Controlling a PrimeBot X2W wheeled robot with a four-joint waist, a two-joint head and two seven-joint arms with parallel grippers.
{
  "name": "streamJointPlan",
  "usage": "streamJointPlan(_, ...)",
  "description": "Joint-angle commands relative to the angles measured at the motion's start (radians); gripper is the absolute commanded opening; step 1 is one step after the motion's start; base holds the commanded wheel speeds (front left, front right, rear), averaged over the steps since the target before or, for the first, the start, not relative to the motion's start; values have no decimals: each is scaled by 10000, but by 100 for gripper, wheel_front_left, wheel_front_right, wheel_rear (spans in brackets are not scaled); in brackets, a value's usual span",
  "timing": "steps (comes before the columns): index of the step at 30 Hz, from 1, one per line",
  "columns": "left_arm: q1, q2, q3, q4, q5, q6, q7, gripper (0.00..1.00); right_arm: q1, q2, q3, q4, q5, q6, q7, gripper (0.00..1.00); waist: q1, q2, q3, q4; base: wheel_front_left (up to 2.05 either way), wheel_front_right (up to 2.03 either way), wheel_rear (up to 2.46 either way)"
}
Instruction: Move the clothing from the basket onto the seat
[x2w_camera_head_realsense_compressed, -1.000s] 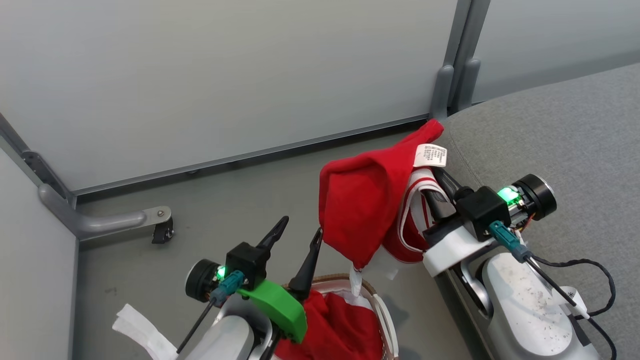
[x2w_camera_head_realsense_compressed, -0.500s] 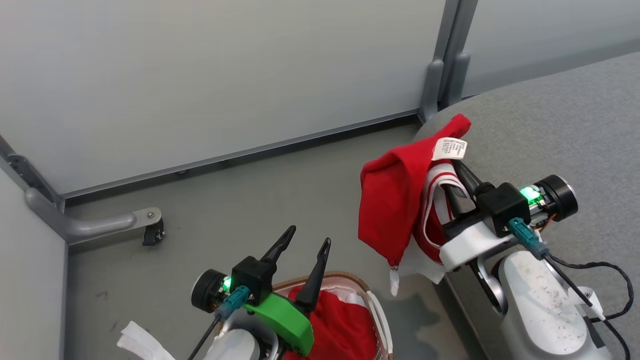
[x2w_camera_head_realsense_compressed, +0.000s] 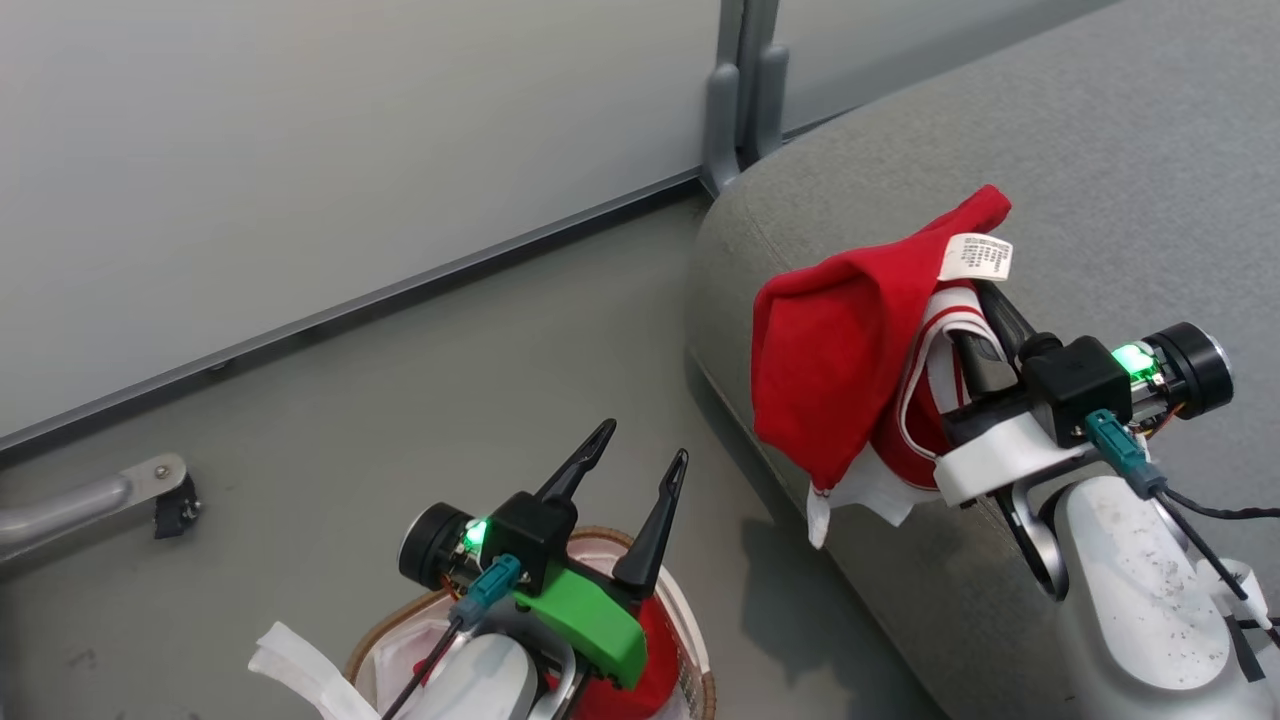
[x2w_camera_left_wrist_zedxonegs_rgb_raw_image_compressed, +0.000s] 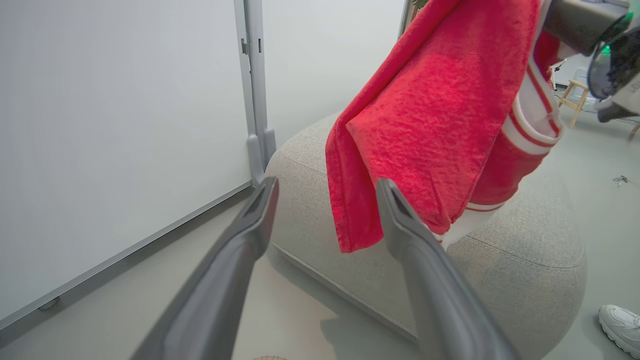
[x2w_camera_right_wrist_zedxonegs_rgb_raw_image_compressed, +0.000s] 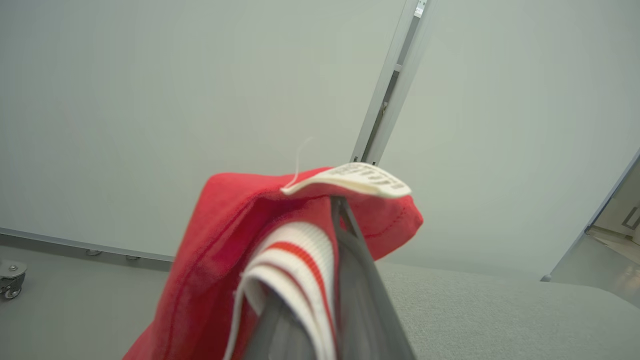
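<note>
Grey floor (x2w_camera_head_realsense_compressed: 400, 400) runs under everything here, and it is where we fear the striped red garment (x2w_camera_head_realsense_compressed: 840, 370) could end up. The cloth hangs above the rounded near edge of the seat (x2w_camera_head_realsense_compressed: 1100, 150), not over its flat middle, so a release now might let it slide off. The white trim looped beside the fingers could also snag and drag it back. Nearest us, the basket (x2w_camera_head_realsense_compressed: 395, 628) holds the other red garment (x2w_camera_head_realsense_compressed: 650, 665) (a white liner strip (x2w_camera_head_realsense_compressed: 290, 660) spills over its rim). Just above it the left tool (x2w_camera_head_realsense_compressed: 645, 440) has its fingers spread wide, gripping nothing. Further out, the right tool (x2w_camera_head_realsense_compressed: 985, 325) is pressed together on the striped red garment, pinching it just under the care label (x2w_camera_head_realsense_compressed: 975, 258) so the bulk droops toward the basket side. Beyond lies the broad seat cushion, then the pale partition wall (x2w_camera_head_realsense_compressed: 300, 150).
</note>
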Motion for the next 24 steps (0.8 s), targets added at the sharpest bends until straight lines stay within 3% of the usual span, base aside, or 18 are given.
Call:
streamJointPlan(1,-219,13,-35,-18,98,-55,-9,100,-141,-29,-67,-77,-62,-12,-49,0,0,0,810,-1060,0,0,0)
streamJointPlan(11,-598,16,-334,137,338,-68,-9,100,-229,45,-411,-176,15,-10,-49,0,0,0,1508,-2046,0,0,0)
streamJointPlan(16,-734,28,-445,107,421,-71,-9,100,-373,33,-551,-177,11,-10,-49,0,0,0,1773,-2090,0,0,0)
streamJointPlan(24,-1048,342,-676,105,455,-72,-9,100,-1804,-744,-1227,69,-155,-12,-49,0,0,0,2498,-1745,0,0,0)
